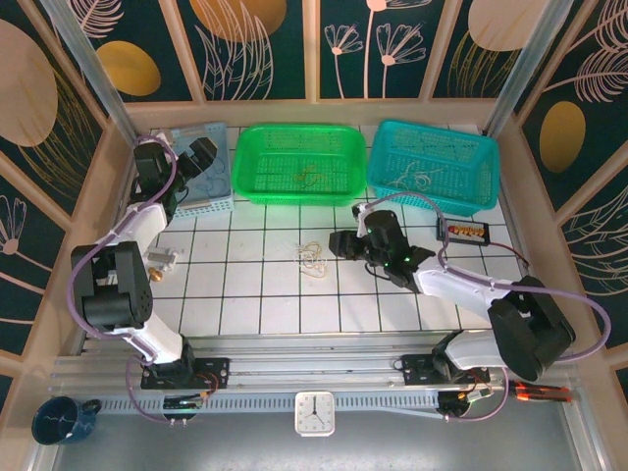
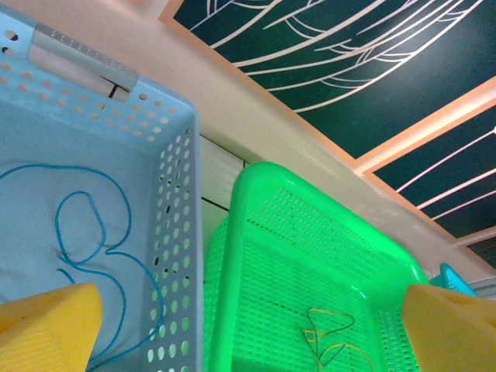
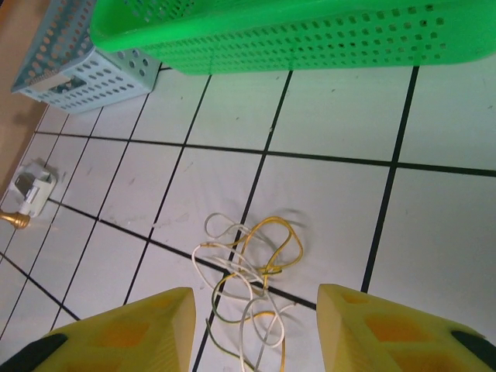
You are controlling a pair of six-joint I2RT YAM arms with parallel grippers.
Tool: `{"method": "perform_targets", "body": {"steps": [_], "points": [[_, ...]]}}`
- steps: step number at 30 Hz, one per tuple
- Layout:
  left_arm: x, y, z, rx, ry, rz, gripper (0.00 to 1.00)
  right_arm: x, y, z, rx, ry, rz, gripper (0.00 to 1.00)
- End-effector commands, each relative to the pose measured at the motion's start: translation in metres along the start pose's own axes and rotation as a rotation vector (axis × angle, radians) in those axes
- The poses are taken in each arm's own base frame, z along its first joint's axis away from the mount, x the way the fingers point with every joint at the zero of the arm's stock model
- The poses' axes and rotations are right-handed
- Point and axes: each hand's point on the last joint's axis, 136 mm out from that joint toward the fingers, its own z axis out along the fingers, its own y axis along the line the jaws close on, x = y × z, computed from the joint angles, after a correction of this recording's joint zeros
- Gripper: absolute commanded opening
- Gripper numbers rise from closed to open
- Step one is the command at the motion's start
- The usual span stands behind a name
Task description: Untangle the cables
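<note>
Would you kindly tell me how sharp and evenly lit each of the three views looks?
Top external: evenly lit and sharp, shadows soft. Left wrist: the green basket glows oversaturated; the blue cable is crisp. Right wrist: the tangled cables are sharp, with faint shadows.

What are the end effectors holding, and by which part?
Nothing. Left end effector: open over the pale blue plastic basket. Right end effector: open above the tangled yellow and white cables.

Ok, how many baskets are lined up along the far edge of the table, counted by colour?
Light blue basket: 1
Green basket: 1
Teal basket: 1
Total: 3
</note>
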Motion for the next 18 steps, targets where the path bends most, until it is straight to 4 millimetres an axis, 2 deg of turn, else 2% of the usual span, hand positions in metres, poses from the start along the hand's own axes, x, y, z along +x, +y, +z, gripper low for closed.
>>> {"method": "perform_targets", "body": {"steps": [1, 7, 14, 18], "points": [[-0.016, -0.035, -0.016, 0.107, -0.009, 0.015, 0.99, 0.009, 0.012, -0.003, -0.016, 0.039, -0.065, 0.45], [0.005, -0.053, -0.039, 0.193, 0.040, -0.046, 0.99, 0.034, 0.042, 0.008, -0.057, 0.141, -0.180, 0.45], [0.070, -0.065, -0.068, 0.235, 0.120, -0.084, 0.99, 0.062, 0.065, 0.036, -0.070, 0.247, -0.280, 0.43], [0.105, -0.058, -0.084, 0.243, 0.148, -0.139, 0.99, 0.078, 0.066, 0.054, -0.033, 0.314, -0.317, 0.40]]}}
